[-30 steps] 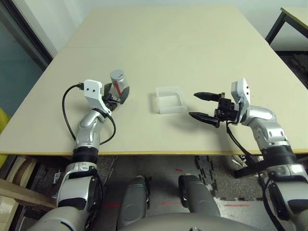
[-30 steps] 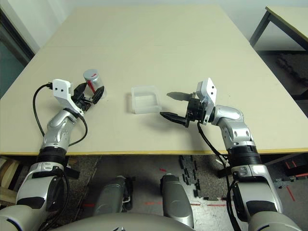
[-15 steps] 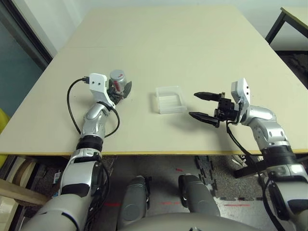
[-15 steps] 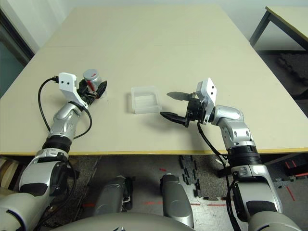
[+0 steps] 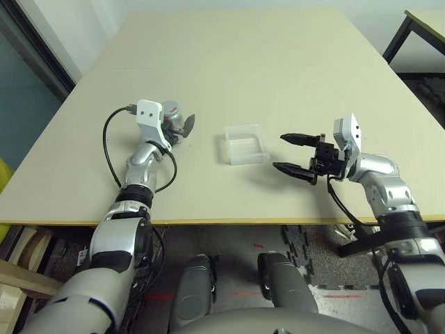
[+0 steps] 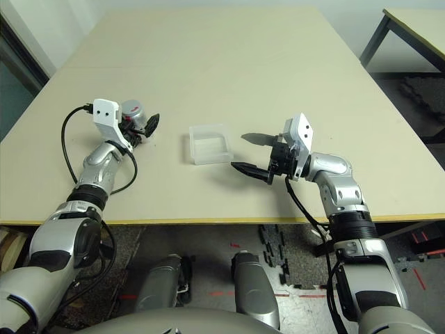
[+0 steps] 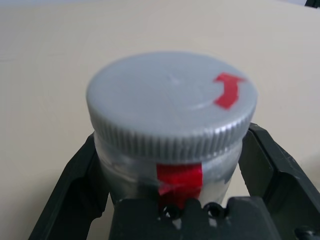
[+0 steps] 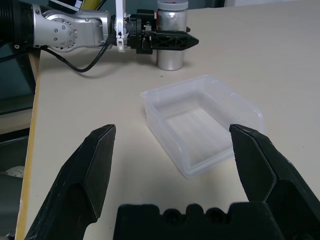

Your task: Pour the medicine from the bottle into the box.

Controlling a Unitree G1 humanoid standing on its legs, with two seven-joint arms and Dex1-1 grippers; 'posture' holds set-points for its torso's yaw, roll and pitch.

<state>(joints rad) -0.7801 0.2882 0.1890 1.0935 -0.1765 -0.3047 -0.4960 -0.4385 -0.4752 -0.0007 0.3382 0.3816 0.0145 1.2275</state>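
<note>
My left gripper [image 7: 170, 165] straddles the bottle [image 7: 172, 130], which stands upright on the table [image 5: 243, 62] on my left side; the fingers sit either side of its body, and I cannot tell whether they press it yet. Its grey cap [image 7: 172, 102] is on. The clear box [image 5: 245, 144] lies empty near the table's middle, between my arms. My right gripper [image 5: 290, 153] hovers just beside the box, spread wide, holding nothing. I judge the task barely begun: gripping, uncapping and pouring remain.
</note>
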